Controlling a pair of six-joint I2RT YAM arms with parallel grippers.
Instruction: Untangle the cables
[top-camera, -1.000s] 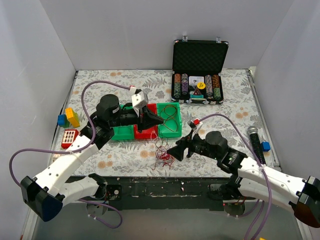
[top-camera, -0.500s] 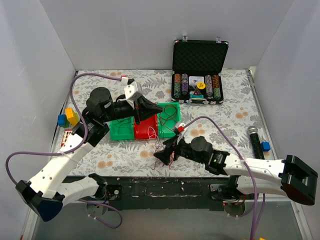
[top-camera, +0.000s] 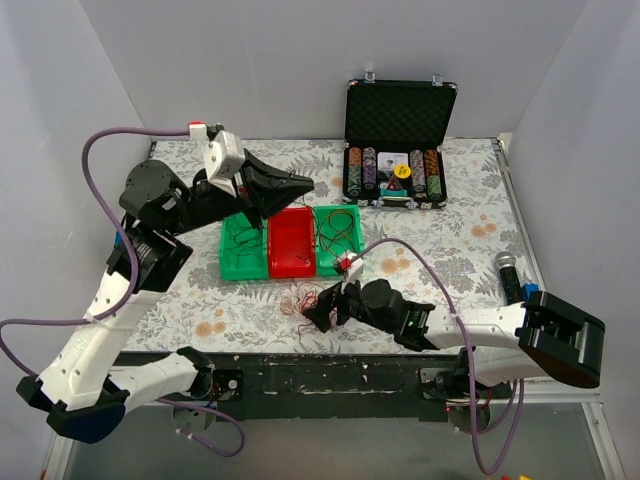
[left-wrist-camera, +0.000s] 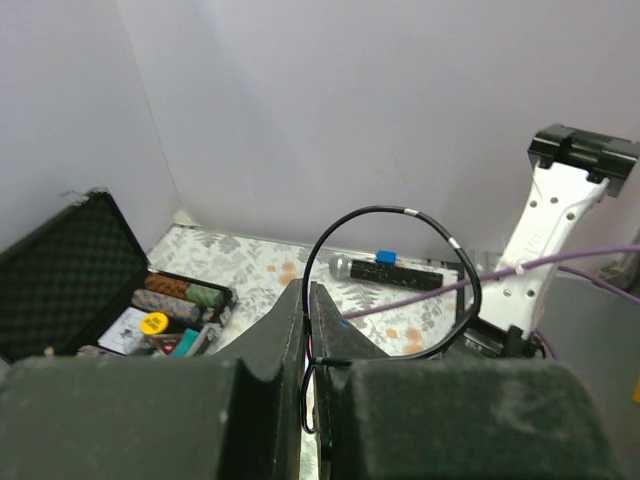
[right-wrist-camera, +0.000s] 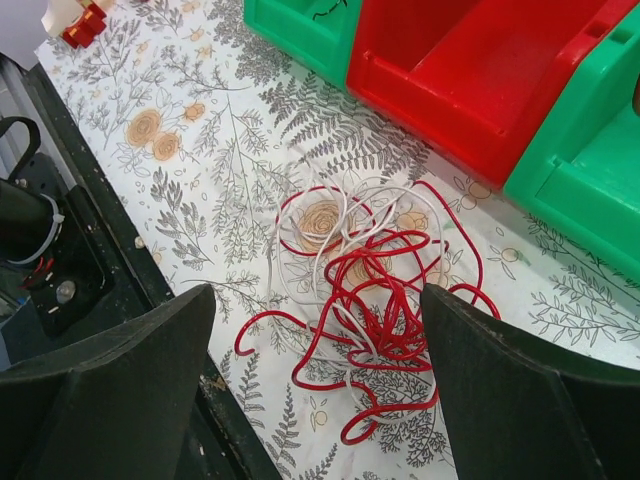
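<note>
A tangle of thin red and white cables lies on the flowered table near the front edge; in the right wrist view the tangle sits between my jaws. My right gripper is open, low over the tangle, touching nothing that I can see. My left gripper is raised over the bins and shut on a thin black cable, which loops up in front of the fingers. More dark and red wire lies in the right green bin and some in the left green bin.
A red bin stands between the two green bins. An open case of poker chips is at the back. A black microphone and a blue block lie at the right edge. A red toy lies left.
My left arm has risen and swung back left with the black cable pinched. My right gripper has moved left and down toward the front edge, over the red and white tangle.
</note>
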